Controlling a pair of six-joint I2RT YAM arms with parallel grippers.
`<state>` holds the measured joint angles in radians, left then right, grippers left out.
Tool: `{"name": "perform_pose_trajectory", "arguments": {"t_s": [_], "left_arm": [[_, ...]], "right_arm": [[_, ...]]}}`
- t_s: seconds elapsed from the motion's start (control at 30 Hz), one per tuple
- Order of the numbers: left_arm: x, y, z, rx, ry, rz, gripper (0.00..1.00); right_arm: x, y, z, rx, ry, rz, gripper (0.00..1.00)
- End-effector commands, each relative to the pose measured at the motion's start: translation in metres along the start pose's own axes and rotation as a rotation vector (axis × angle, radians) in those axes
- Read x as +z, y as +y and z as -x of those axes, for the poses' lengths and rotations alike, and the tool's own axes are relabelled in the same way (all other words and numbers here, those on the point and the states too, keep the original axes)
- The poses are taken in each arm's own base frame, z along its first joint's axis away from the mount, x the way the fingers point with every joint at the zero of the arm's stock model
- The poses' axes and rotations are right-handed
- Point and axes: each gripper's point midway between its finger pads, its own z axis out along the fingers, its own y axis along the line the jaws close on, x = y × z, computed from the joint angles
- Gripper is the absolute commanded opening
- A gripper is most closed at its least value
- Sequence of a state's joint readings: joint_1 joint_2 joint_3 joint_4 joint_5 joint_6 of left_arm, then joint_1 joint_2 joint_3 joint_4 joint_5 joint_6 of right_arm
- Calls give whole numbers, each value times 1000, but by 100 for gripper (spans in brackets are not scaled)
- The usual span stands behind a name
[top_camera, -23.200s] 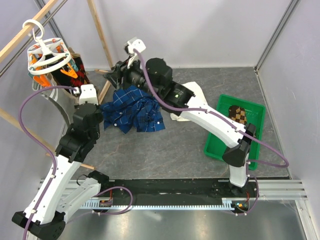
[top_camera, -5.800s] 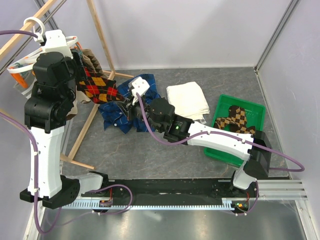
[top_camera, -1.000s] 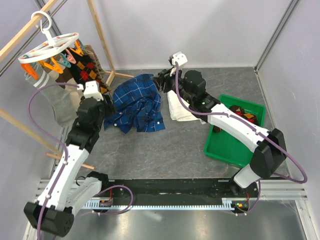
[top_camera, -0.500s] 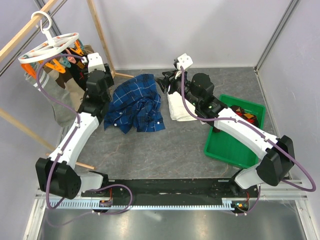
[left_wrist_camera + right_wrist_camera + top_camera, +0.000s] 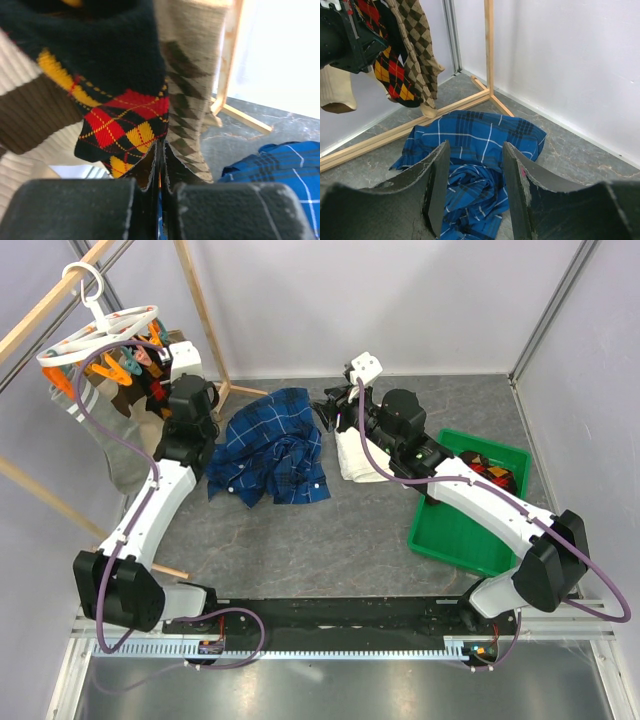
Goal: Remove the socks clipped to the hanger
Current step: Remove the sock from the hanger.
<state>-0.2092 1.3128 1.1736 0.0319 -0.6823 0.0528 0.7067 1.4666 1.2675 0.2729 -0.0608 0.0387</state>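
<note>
Several socks (image 5: 415,50) hang clipped to the hanger (image 5: 95,312) at far left; left gripper (image 5: 160,167) pinches the argyle sock (image 5: 127,122) by its toe; pull steadily downward; right gripper (image 5: 475,190) spread, idle

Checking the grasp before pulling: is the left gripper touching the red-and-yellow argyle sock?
Touching. The left wrist view shows the left gripper shut on the lower edge of the argyle sock.

Plaid shirt (image 5: 270,455) beside white towel (image 5: 351,462); green tray (image 5: 448,538) apart.
</note>
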Motion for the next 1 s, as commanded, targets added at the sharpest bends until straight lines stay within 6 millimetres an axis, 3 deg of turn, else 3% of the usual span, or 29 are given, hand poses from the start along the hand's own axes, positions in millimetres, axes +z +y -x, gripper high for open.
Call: {"name": "perform_pose_trajectory", "arguments": {"t_s": [0.0,0.17,0.3,0.53,0.67,0.73,0.83,0.97], "left_arm": [[-11,25,32,-10,-73,47,2],[-28,31,39,-34,-91,9,2],[-40,26,31,-45,-66,-67,2],[-44,27,30,-53,-62,-76,2],[-41,25,27,-44,-54,-75,54],[-38,22,24,-37,-49,-76,59],[-33,21,25,-39,-48,-63,75],[-20,23,26,-15,-51,-2,77]], "right_arm": [[-3,7,22,18,-58,33,54],[-2,15,24,38,-58,49,53],[5,27,23,42,-47,82,53],[9,44,27,40,-42,106,54],[6,50,27,22,-35,111,54],[6,50,25,17,-28,106,55],[6,49,21,12,-16,103,55],[8,48,18,16,-7,96,55]]}}
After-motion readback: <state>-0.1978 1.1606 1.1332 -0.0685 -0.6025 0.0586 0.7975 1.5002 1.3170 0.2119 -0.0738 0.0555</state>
